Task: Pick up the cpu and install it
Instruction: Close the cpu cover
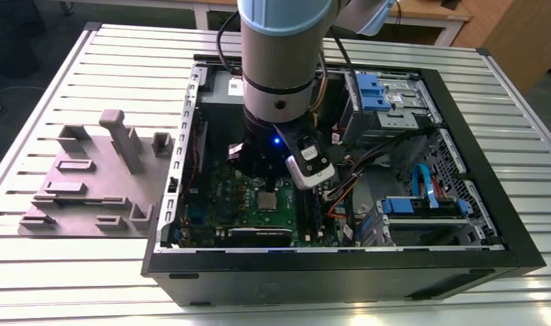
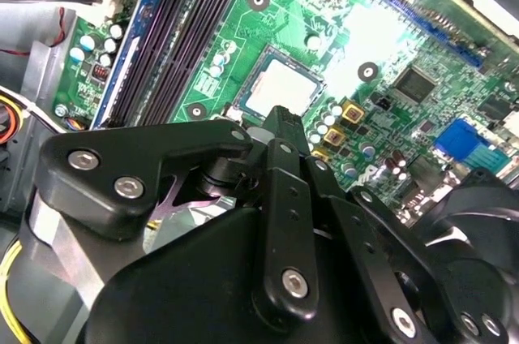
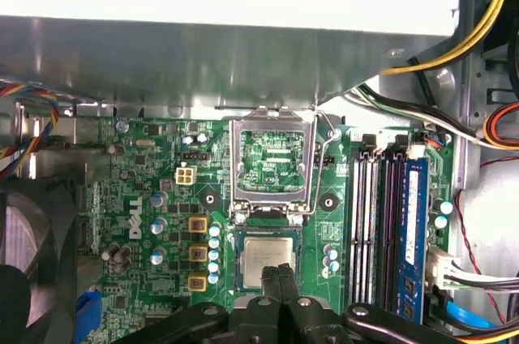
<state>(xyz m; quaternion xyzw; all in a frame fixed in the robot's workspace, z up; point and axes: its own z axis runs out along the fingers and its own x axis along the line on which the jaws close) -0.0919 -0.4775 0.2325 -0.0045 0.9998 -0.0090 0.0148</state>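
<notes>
My hand (image 3: 278,273) hangs inside the open computer case (image 1: 492,224). Its two black fingers (image 3: 269,281) are pressed together with nothing between them. In both wrist views the fingertips sit over the near edge of the cpu (image 3: 268,251) (image 2: 284,87), and I cannot tell whether they touch it. The cpu lies flat, silvery top up, in its socket on the green motherboard (image 3: 154,198). The shiny socket frame (image 3: 272,161) is swung open just beside it, on the side away from my fingertips. Dark and blue memory sticks (image 3: 409,222) run along one side of the socket, and a black fan (image 3: 24,247) sits well off on the other side.

Reading the exterior view as a dial centred on the case, my arm (image 1: 280,54) comes down from twelve o'clock. The cpu (image 1: 267,200) shows just below the wrist, a little towards seven o'clock. Blue drive brackets (image 1: 370,92) stand at one o'clock, and another blue bracket (image 1: 421,206) is at four.

The case lies on its side on a counter (image 1: 121,54) of pale metal slats with grooves running across it. At nine o'clock a matte grey tray (image 1: 85,197) with raised blocks rests on the slats, close to the case wall.

Past the counter there is pale wooden furniture (image 1: 502,34) at one to two o'clock. At eleven o'clock there is a dark floor (image 1: 31,41).
</notes>
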